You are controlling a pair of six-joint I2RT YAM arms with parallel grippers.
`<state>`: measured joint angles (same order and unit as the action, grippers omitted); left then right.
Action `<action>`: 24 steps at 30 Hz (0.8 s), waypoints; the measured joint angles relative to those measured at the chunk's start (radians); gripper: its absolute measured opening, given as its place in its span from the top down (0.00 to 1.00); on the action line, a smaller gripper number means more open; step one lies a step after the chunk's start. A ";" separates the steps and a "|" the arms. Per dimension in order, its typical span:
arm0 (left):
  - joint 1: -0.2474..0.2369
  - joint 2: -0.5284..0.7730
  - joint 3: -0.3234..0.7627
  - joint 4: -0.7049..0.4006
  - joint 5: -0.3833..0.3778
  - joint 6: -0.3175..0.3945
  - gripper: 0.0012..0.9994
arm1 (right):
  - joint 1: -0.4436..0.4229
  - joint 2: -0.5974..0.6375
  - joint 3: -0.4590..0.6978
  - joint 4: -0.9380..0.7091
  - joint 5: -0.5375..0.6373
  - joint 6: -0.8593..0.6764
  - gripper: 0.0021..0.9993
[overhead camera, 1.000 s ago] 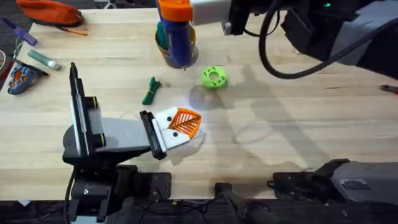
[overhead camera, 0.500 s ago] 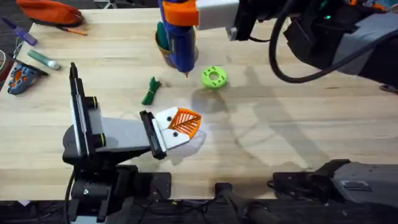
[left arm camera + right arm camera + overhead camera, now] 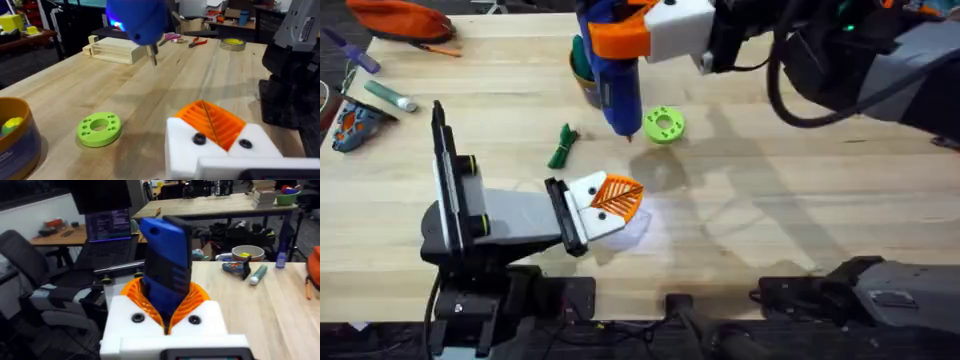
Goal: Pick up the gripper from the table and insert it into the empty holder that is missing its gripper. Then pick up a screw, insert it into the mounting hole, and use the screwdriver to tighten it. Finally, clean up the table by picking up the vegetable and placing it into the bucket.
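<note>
1. The screwdriver hangs tip-down above the tabletop, pinched between the orange pads of my right jaws; its blue body stands upright between those pads in the right wrist view.
2. Its tip points at bare wood, near the flat lime-green ring and apart from it.
3. The bucket sits just behind the screwdriver, partly hidden by the tool.
4. The vegetable lies flat on the tabletop, left of the ring, between the bucket and my left jaws.
5. My left jaws lie low over the tabletop, pressed together, white mounts with orange ribbed pads meeting, nothing between them.
6. At the far left corner lie an orange pouch and a pale green tube, well apart from the work.
7. A pale wooden tray stands farther along the tabletop in the left wrist view.
</note>
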<state>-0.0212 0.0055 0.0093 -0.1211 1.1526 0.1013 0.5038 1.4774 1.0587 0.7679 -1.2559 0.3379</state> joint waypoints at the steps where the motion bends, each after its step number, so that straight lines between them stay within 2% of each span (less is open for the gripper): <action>1: 0.000 0.000 0.000 0.000 0.000 0.000 0.99 | 0.000 -0.004 0.000 0.002 -0.005 0.003 0.98; 12: 0.000 0.000 0.000 0.000 0.000 0.000 0.99 | 0.066 -0.023 -0.001 0.093 -0.059 -0.004 0.98; 24: 0.000 0.000 0.000 0.000 0.000 0.000 0.99 | 0.151 -0.023 -0.001 0.093 -0.094 -0.081 0.98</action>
<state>-0.0212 0.0055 0.0093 -0.1211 1.1526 0.1013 0.6545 1.4540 1.0580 0.8609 -1.3495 0.2571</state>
